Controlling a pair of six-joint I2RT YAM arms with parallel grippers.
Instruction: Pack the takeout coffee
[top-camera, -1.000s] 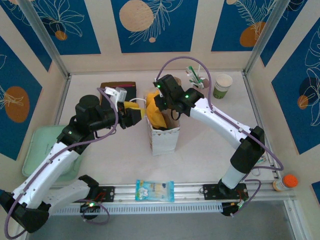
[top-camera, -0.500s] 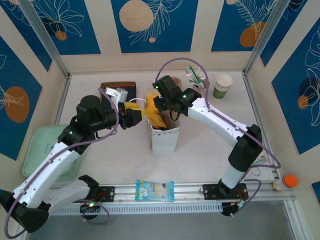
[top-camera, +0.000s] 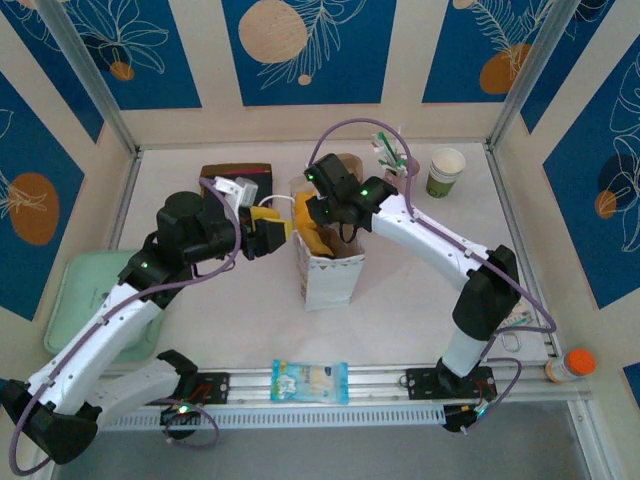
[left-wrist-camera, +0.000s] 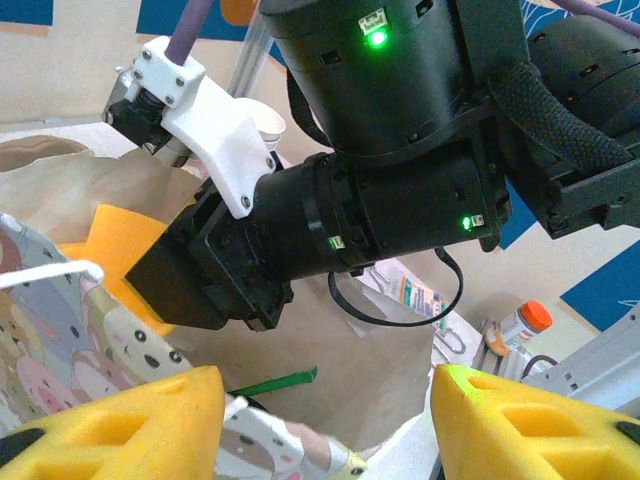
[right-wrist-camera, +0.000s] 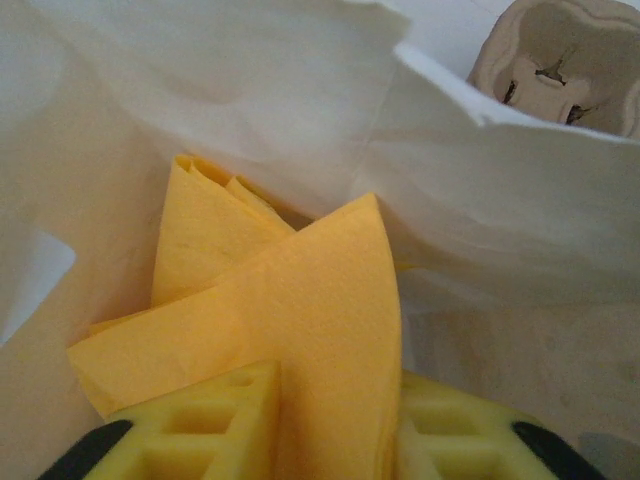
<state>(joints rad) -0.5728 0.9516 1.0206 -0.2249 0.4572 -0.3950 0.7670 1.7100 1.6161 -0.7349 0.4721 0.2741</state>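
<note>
Against the frame a second earlier, the right arm is seen swung slightly to the left, its elbow drawn in and its wrist set a little further over the mouth of the paper bag (top-camera: 330, 282). A brown moulded-pulp piece (right-wrist-camera: 558, 55) beyond the wrist is more uncovered. The left arm's place is hardly changed and the takeout coffee (top-camera: 445, 172) is not moved. The right gripper (right-wrist-camera: 335, 392) is pointed down into the bag. A folded yellow napkin (right-wrist-camera: 300, 300) is seen between its fingers (right-wrist-camera: 190, 425) and appears to touch both pads. Whether it is clamped or already let loose cannot be told. White bag walls are seen ahead of and on both sides of those fingers, and the pulp piece lies past the far wall. The left gripper (left-wrist-camera: 322, 410) is held with its fingers (left-wrist-camera: 135, 420) spread wide at the bag's left rim. The patterned rim and a white handle loop are seen at and between the fingertips, with nothing pinched. A green strip is seen inside the bag just ahead of them. The takeout coffee stands upright on the table (top-camera: 400, 320), long axis vertical, open mouth up and green band at the bottom. It is placed well apart from both pairs of fingers, beyond and to the right of the right fingers, outside the bag. It is touched by neither gripper.
</note>
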